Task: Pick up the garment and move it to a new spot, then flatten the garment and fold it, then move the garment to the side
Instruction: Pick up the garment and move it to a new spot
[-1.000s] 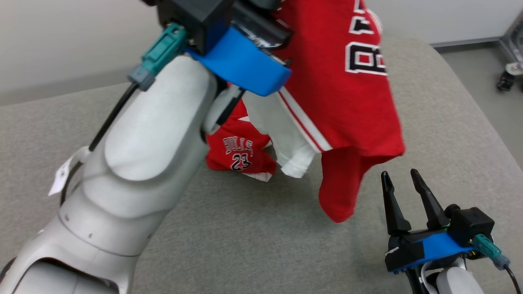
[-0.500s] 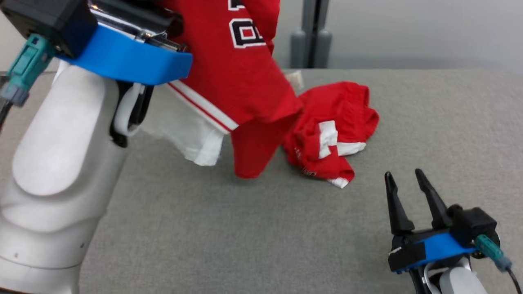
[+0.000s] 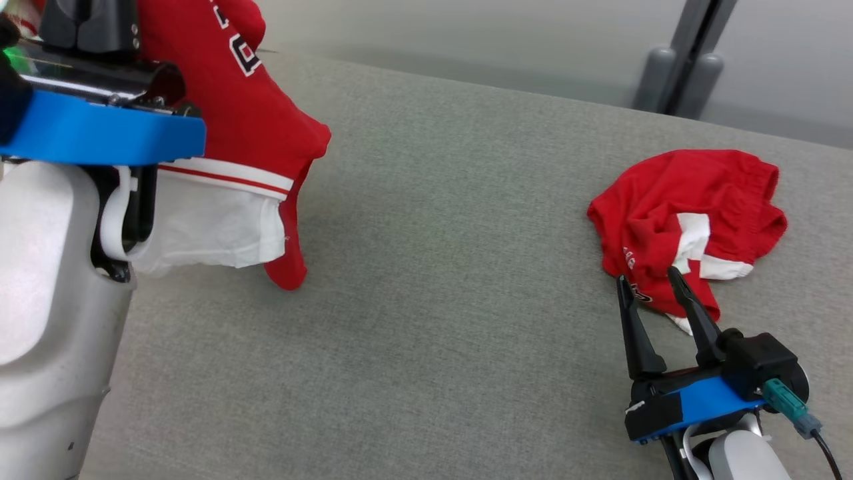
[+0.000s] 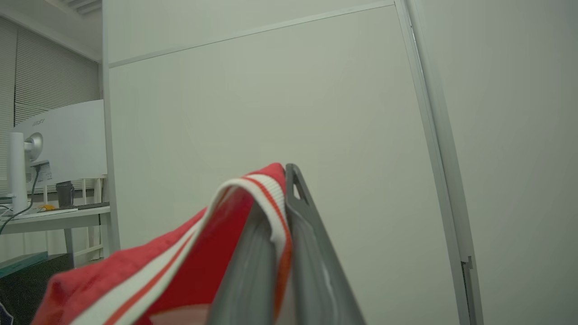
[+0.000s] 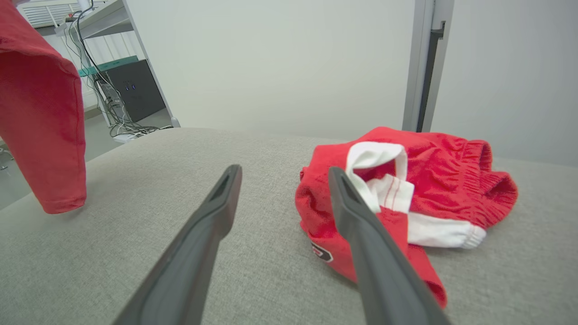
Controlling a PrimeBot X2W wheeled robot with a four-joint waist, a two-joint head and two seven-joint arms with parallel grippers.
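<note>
Over the grey cushion [image 3: 433, 233] at ten o'clock, left gripper [image 4: 282, 180] clamps the trim of a red jersey [image 3: 233, 100], probably limp and light; right gripper [image 3: 646, 276] gapes empty.

Office workroom: a white flat-screen monitor [image 4: 67, 135] on a pale desk [image 4: 54, 219], far left of the left gripper [image 4: 277, 198]. A black computer tower [image 5: 135, 88] with tangled cables [image 5: 121, 126] stands beyond the right gripper [image 5: 284, 174].

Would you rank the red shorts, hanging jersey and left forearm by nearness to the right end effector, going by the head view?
1. Red shorts: beside the right end effector.
2. Hanging jersey: across, left.
3. Left forearm: far left edge.
</note>
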